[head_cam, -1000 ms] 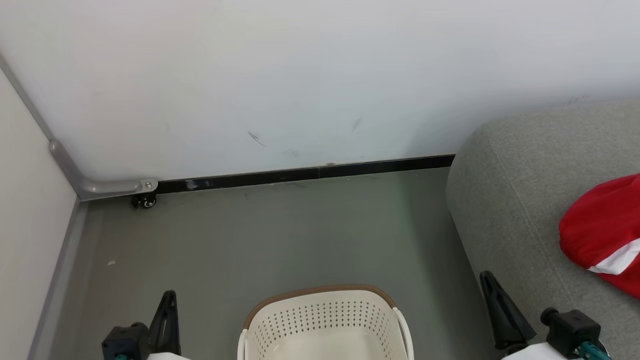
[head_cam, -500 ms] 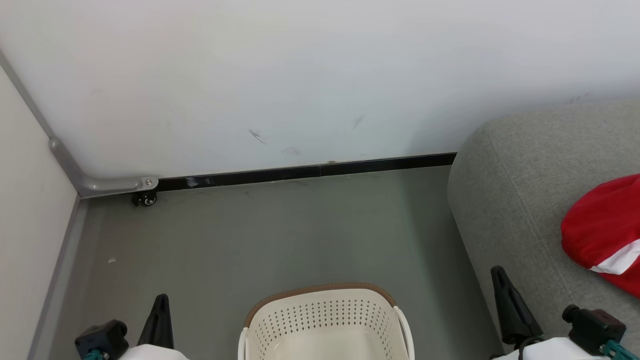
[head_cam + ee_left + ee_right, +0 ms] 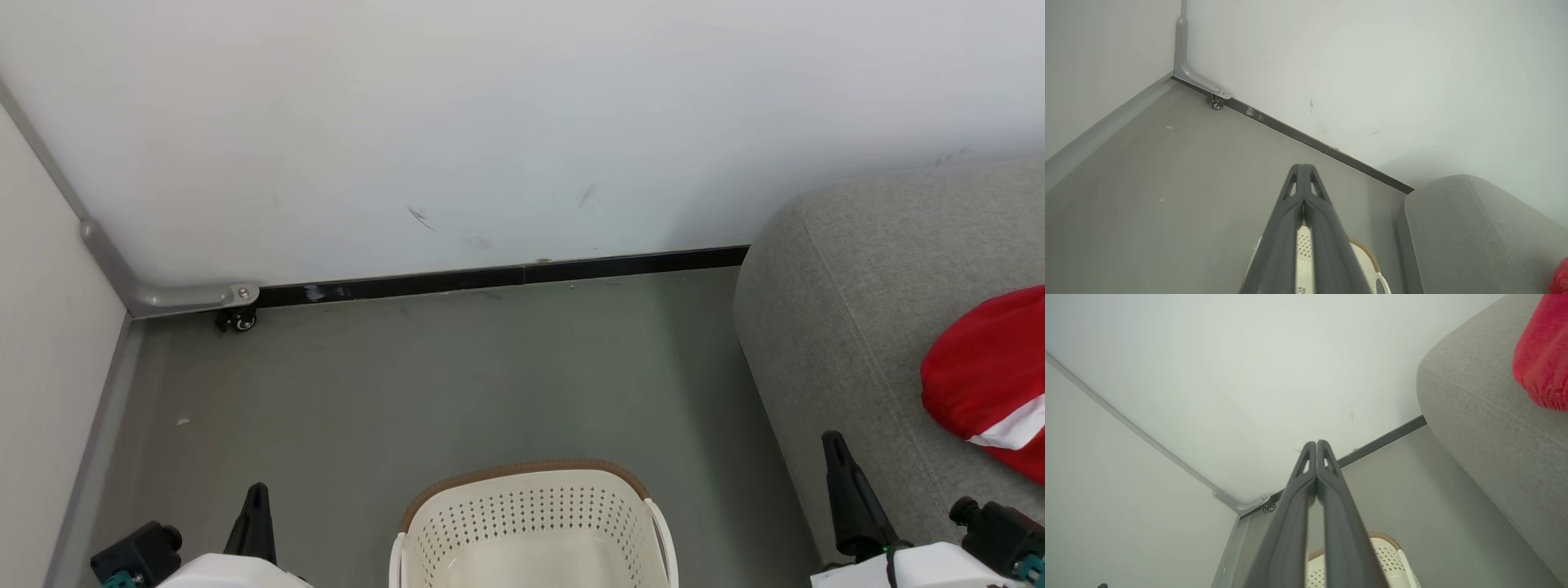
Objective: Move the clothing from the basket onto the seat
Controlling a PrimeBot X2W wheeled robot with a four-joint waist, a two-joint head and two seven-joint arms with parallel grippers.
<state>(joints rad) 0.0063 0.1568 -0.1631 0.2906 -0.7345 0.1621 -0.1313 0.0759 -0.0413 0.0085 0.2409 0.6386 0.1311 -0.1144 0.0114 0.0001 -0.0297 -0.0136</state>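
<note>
The cream basket (image 3: 531, 523) with its brown rim stands on the floor at the bottom centre, and what shows of its inside holds nothing. Red clothing (image 3: 988, 380) with white trim lies on the grey seat (image 3: 857, 327) at the right edge. My left gripper (image 3: 257, 498) is shut and empty at the lower left, beside the basket. My right gripper (image 3: 834, 445) is shut and empty at the lower right, by the seat's front edge. The wrist views show each pair of fingers pressed together: left gripper (image 3: 1302, 169), right gripper (image 3: 1316, 445), with the basket (image 3: 1392, 559) below and the clothing (image 3: 1543, 355) on the seat (image 3: 1486, 416).
A white wall with a black baseboard (image 3: 490, 278) runs across the back. A grey bracket with a small caster (image 3: 237, 320) sits in the left corner, where a side wall (image 3: 49, 367) closes in. Grey floor (image 3: 449, 384) stretches between wall and basket.
Both grippers have drifted outward, staying shut. The view has shifted slightly. Basket and clothing stay put.
</note>
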